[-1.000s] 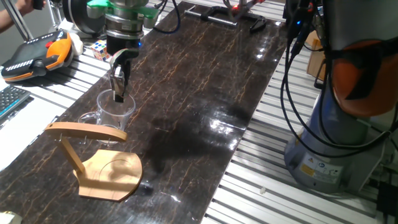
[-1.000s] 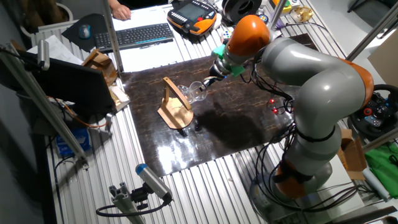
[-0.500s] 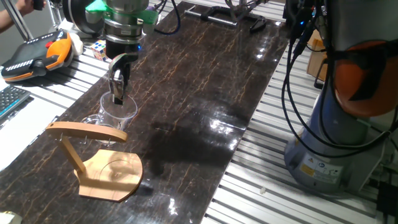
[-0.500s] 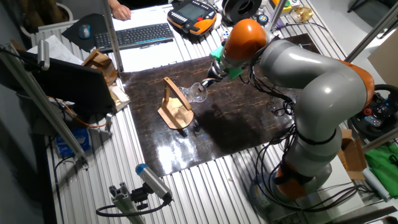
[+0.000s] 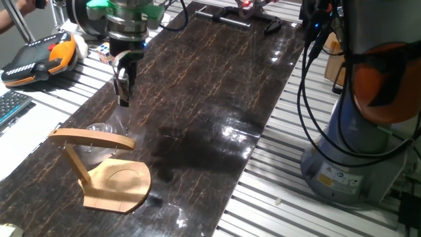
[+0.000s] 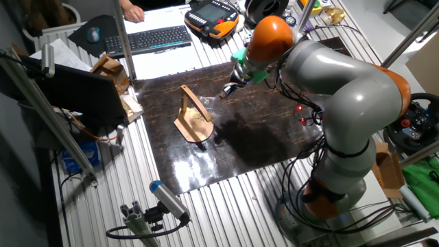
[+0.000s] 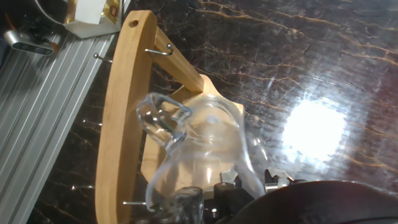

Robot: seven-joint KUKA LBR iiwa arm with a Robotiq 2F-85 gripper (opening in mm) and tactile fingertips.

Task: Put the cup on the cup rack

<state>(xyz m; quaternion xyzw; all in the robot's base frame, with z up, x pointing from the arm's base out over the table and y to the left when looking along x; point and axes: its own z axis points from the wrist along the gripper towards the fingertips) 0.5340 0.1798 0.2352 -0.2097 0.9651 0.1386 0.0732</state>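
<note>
The cup (image 7: 205, 143) is clear glass and hangs tilted from my gripper (image 7: 249, 183), which is shut on its rim. Its loop handle (image 7: 163, 118) points at the curved top bar of the cup rack (image 7: 121, 112), close beside it, and a metal hook (image 7: 160, 51) sticks out further along the bar. In one fixed view my gripper (image 5: 122, 99) is above and behind the rack (image 5: 118, 184), and the cup (image 5: 105, 126) shows only faintly just behind the bar. In the other fixed view the gripper (image 6: 225, 90) is right of the rack (image 6: 192, 123).
An orange and black teach pendant (image 5: 39, 59) and a keyboard (image 5: 10, 105) lie left of the dark marble tabletop (image 5: 217, 85). Black clamps (image 5: 250, 16) lie at its far end. The arm's base and cables (image 5: 355, 131) stand to the right.
My gripper has risen and lifted the cup off the table. The cup has tilted and moved towards the rack's top bar.
</note>
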